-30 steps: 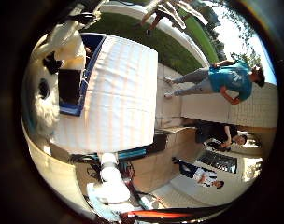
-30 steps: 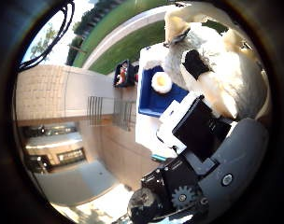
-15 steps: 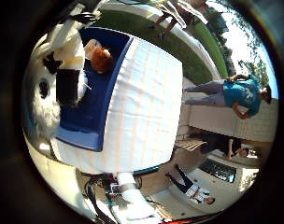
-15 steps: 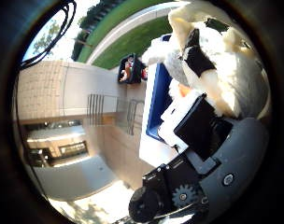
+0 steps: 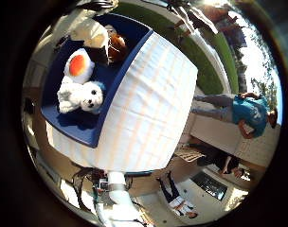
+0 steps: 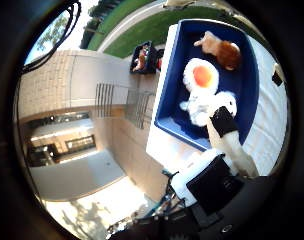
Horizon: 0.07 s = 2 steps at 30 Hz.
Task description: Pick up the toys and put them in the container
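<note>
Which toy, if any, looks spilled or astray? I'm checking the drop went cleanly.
Nothing stands out. The white plush dog, the white-and-orange fried-egg plush and the brown plush animal all lie inside the blue rectangular container on the white tablecloth.

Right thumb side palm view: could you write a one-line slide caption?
Blue container on a white-covered table holds a fried-egg plush, white plush dog and brown plush.

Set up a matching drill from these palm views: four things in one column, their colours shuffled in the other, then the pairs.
1. plush dog
2. fried-egg toy
3. container
4. plush animal at the container's far end

A. blue
B. white with an orange centre
C. brown and tan
D. all white

Pairs: 1-D, 2-B, 3-A, 4-C
</note>
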Available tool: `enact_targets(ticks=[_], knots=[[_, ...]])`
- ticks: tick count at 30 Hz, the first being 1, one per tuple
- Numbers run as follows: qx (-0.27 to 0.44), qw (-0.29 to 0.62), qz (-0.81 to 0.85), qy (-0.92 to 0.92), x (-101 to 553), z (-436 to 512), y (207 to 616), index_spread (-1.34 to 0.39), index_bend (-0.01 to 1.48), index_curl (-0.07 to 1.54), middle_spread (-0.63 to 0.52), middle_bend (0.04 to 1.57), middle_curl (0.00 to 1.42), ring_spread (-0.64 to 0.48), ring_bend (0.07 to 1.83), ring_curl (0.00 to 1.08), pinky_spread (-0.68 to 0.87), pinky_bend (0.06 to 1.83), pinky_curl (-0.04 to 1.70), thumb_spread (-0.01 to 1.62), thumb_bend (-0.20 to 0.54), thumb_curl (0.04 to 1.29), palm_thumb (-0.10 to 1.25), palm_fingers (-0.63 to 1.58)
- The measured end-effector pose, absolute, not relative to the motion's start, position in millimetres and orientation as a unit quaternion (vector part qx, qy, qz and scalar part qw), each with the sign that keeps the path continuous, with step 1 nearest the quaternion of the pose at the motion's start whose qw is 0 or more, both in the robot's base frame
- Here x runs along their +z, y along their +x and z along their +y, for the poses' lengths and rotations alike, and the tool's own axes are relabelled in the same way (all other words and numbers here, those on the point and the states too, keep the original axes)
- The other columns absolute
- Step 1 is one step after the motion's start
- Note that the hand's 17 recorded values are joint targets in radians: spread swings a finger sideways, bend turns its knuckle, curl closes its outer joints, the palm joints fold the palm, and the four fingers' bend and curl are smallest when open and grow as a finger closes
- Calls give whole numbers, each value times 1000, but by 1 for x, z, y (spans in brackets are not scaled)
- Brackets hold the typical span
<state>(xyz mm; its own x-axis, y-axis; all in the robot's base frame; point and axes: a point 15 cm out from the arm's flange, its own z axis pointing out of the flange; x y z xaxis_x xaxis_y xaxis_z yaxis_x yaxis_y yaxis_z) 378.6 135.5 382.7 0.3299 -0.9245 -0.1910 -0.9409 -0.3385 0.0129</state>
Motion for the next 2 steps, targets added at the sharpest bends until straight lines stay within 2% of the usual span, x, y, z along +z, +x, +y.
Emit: enact_targets(ticks=[2], knots=[[79, 54, 572, -815, 404, 124, 355, -436, 178, 466, 59, 150, 374, 289, 529, 306, 470, 885, 527, 1151, -26, 528, 839, -34]])
